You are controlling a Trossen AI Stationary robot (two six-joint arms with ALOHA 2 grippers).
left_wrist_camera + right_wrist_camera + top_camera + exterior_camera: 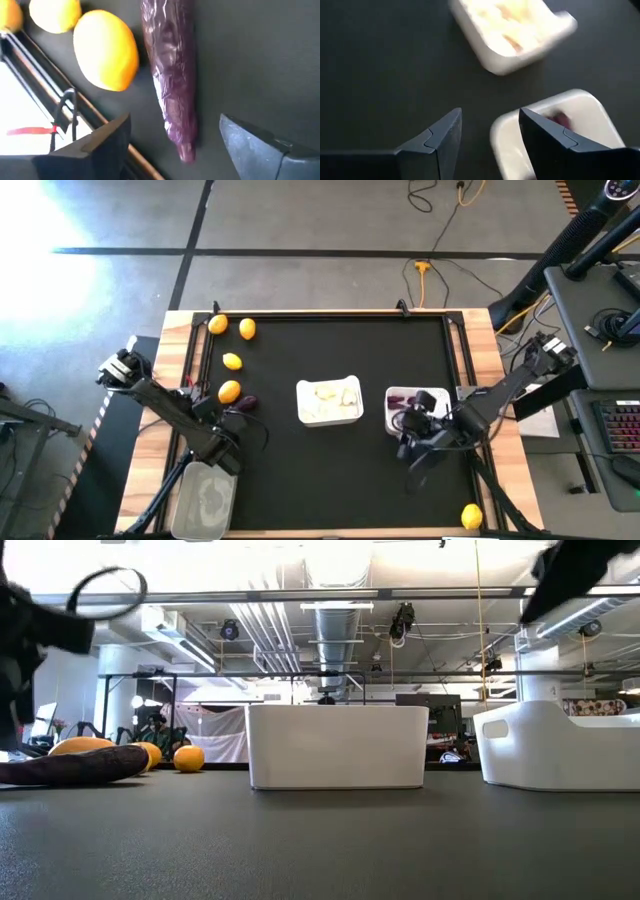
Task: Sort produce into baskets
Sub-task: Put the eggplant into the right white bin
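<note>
The left gripper [172, 142] stood spread wide over a purple vegetable [172, 70] lying on the black mat [300, 470] beside a lemon [106, 50], near the mat's left edge. The right gripper [490, 132] (fingers parted, empty) hung over the rim of the white tray [555, 117] holding purple pieces. Open mat lay in front.
</note>
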